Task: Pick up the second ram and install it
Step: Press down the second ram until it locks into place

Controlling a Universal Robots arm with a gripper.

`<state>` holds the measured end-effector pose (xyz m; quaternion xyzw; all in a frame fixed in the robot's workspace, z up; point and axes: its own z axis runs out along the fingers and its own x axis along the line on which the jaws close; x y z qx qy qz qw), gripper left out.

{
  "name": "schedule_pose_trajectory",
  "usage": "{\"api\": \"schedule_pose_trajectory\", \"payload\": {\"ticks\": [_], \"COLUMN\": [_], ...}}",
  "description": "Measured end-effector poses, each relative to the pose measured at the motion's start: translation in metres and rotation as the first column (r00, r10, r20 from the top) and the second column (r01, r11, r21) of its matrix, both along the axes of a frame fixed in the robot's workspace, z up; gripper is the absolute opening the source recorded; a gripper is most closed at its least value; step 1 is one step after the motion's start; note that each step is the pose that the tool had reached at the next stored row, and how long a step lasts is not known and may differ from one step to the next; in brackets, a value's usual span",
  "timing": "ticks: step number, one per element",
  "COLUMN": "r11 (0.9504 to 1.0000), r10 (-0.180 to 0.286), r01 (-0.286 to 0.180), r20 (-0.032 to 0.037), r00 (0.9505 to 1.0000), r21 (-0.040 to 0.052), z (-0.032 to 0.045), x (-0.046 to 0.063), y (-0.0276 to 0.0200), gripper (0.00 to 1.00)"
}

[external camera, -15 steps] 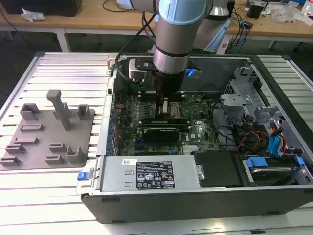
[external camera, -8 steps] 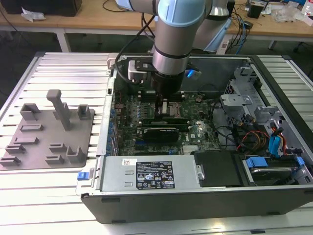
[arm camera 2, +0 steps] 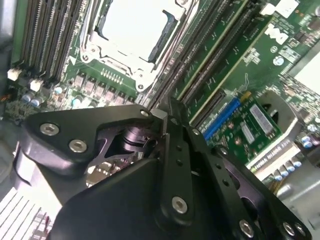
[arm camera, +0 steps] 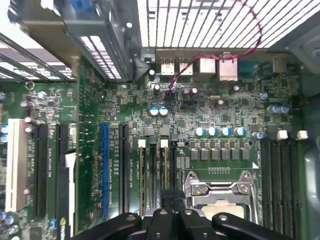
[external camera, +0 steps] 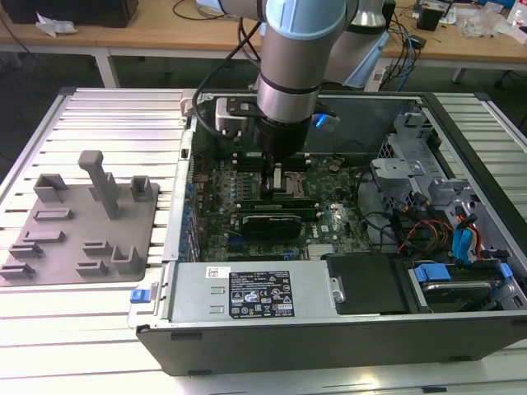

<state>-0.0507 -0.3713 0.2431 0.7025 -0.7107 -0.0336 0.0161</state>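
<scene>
Pincer (arm camera 2: 167, 117) closed, fingertips on memory slots (arm camera 2: 210, 60), beside CPU socket (arm camera 2: 132, 30)

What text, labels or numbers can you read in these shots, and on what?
No text can be quoted with confidence.
Black and white sticker on the metal cover, exterior view: print too small.
White silkscreen on the motherboard, beside its slots, first wrist view: too small.
Round emblem on the board, second wrist view: a logo; print beside it blurred.
</scene>
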Motion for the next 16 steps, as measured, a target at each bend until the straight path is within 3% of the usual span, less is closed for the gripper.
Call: {"api": "schedule_pose_trajectory", "payload": {"ticks": [3,7,10,16], "r11": [1.0,1.0,1.0,1.0], "r10": [0.0,0.0,0.0,0.0], "r01": [0.0,0.0,0.0,0.0], "r20": [0.0,-0.0001,0.0,-0.0001], "r00": [1.0,1.0,1.0,1.0], "r21": [-0.0001,-0.0002,-0.0001,-0.0001], "z": [0.0111,0.0113,0.0113,0.0113], "x": [0.0,0.007,0.029,0.03], "y": [0.0,0.0,0.0,0.0], "gripper": [0.08,0.08,0.08,0.08]}}
